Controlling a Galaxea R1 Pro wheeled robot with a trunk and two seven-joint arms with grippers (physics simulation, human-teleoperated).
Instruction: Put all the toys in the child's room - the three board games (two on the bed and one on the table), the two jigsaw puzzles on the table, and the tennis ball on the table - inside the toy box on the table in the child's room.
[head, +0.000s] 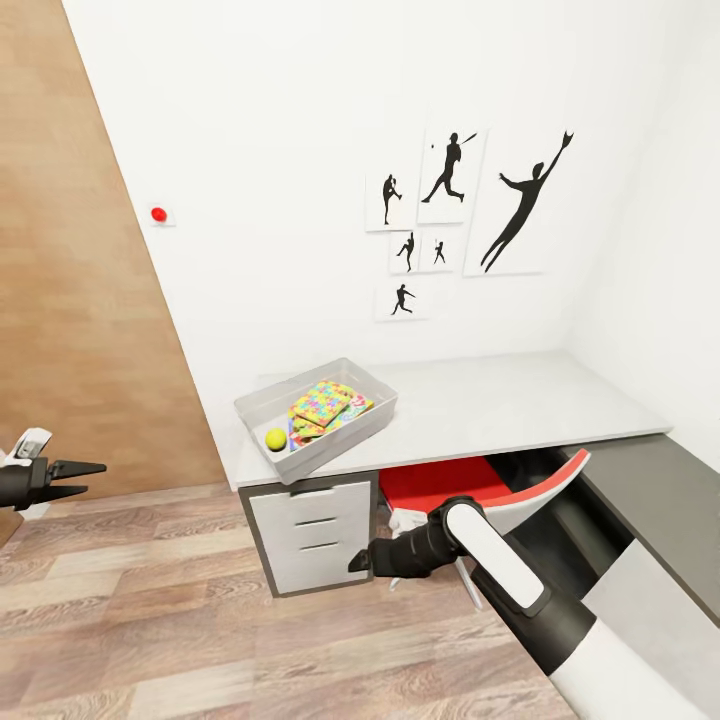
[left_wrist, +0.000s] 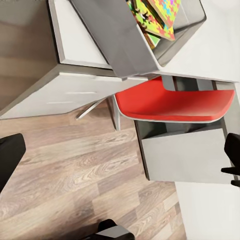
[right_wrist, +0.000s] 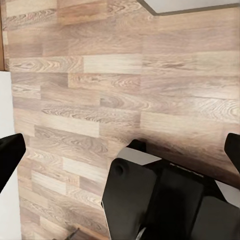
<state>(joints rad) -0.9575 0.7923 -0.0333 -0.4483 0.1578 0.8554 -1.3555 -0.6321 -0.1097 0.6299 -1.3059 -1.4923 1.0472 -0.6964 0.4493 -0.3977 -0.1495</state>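
Observation:
The toy box (head: 315, 418), a translucent grey bin, stands on the left end of the table (head: 500, 400). Inside it lie a jigsaw puzzle (head: 322, 401), the tennis ball (head: 276, 439) in the near corner, and a second puzzle and a flat multicoloured printed box (head: 353, 405) under the top puzzle. The left wrist view looks at the toy box (left_wrist: 120, 45) and puzzles (left_wrist: 157, 17). My left gripper (head: 88, 478) hangs open and empty over the floor, left of the table. My right gripper (head: 357, 562) sits low in front of the drawer unit, open and empty. The bed is out of view.
A red chair (head: 445, 483) is tucked under the table beside the white drawer unit (head: 310, 535). A lower dark grey desk section (head: 660, 510) runs along the right wall. A brown wooden panel (head: 80, 300) stands at the left. Wood-plank floor (head: 180, 620) lies in front.

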